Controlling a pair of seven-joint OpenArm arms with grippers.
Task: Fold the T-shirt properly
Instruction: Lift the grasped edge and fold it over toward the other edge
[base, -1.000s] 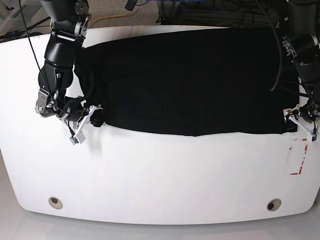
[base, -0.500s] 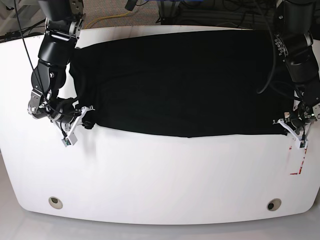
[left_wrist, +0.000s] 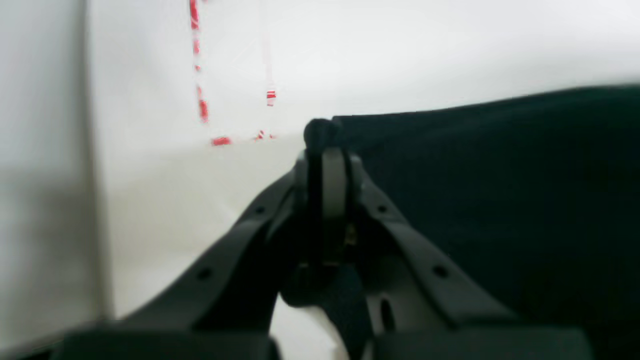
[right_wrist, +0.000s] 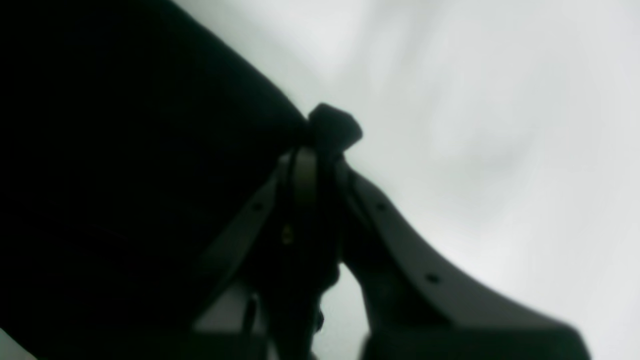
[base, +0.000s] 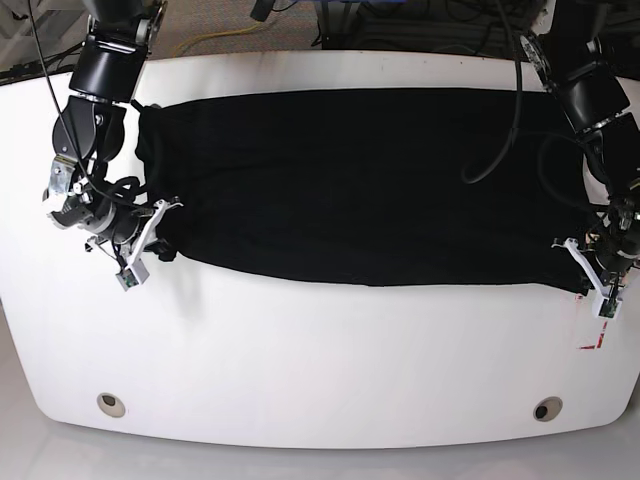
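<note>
**Pincers gripping both near corners of a black T-shirt**

Desk (base: 320, 360), white and rounded, is filling the base view and carrying everything; two round holes (base: 111, 404) are sitting near its front corners, and red tape marks (base: 597, 335) are showing on it beside the shirt's corner on that view's right.

T-shirt (base: 370, 180) is lying across the far half of the desk as one long black band, stretching almost from one arm to the other; its near edge is running fairly straight, sagging a little toward the middle, while its end on the base view's left is bunching into soft folds; no print is showing on the upper face.

Right arm (base: 95, 110), on the base view's left, is reaching down to that bunched corner; the right pincer (base: 160, 235) is closing on the T-shirt, and its wrist view is showing the fingers (right_wrist: 305, 175) pressing together with a small nub of black cloth sticking out past the tips.

Left arm (base: 600, 120), on the base view's right, is hanging over the opposite end; the left pincer (base: 588, 262) is likewise clamping the T-shirt at its near corner, just beside the red marks; in its wrist view the fingers (left_wrist: 332, 175) are meeting on a pinch of cloth poking above them.

Both wrist views are blurring somewhat.
</note>
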